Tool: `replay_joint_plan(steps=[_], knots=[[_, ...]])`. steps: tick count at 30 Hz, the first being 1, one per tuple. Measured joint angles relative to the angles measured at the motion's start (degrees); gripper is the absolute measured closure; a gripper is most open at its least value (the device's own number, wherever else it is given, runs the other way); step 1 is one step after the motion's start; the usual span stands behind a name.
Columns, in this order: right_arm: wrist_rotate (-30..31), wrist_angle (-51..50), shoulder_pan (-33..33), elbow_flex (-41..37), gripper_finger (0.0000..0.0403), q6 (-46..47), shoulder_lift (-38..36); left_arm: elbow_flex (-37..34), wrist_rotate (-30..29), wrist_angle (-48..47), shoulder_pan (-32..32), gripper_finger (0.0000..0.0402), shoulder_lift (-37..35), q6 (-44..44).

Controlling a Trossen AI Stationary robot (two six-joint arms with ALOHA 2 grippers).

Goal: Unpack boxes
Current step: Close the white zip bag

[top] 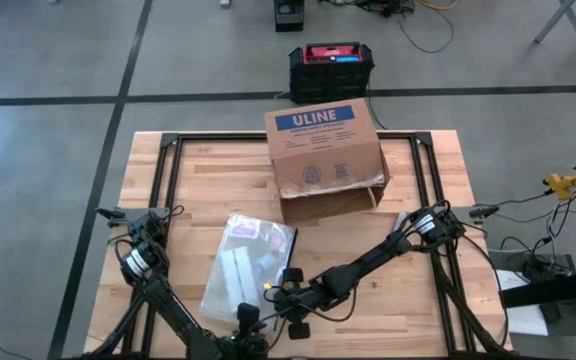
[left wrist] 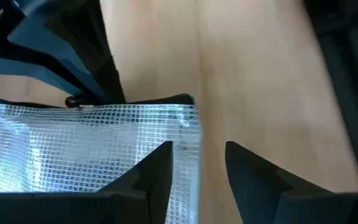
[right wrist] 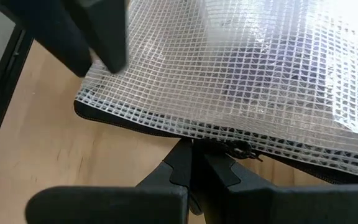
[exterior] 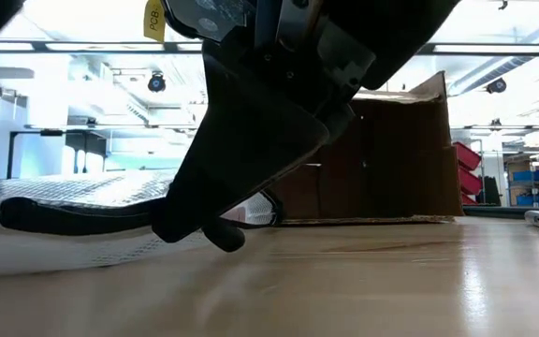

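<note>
Cardboard box (top: 325, 150) beyond right hand (top: 271, 292)

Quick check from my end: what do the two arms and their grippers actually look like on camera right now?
Both arms are dark, slim, jointed links with black cables looped near their bases. The left gripper has two black wedge-shaped fingers; the right gripper has matching black angular fingers. A yellow tag hangs by one wrist.
</note>
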Motion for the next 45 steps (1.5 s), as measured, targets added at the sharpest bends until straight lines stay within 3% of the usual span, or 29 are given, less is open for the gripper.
replay_joint_plan(steps=[8,13,23,32,40,45], knots=[[0.0,0.0,0.0,0.0,0.0403,0.7,0.0,-0.3,-3.2,-1.0,1.7,0.0298,1.0,0.0],[0.0,0.0,0.0,0.0,0.0403,0.7,0.0,-0.4,-3.5,0.5,2.0,0.0288,1.0,0.0],[0.0,0.0,0.2,0.0,0.0403,1.0,0.0,-0.9,-9.9,1.7,3.5,0.0274,1.0,-5.2],[0.0,-0.5,0.9,0.0,0.0403,1.3,0.0,-1.1,-2.7,-1.9,4.1,0.0331,1.0,-9.9],[0.0,-0.8,0.9,0.0,0.0403,1.6,0.0,-1.1,-2.6,-2.2,4.0,0.038,1.0,-12.7],[0.0,-6.1,0.9,0.0,0.0403,1.6,0.0,-1.1,-2.8,-2.6,3.3,0.04,0.6,-15.6]])
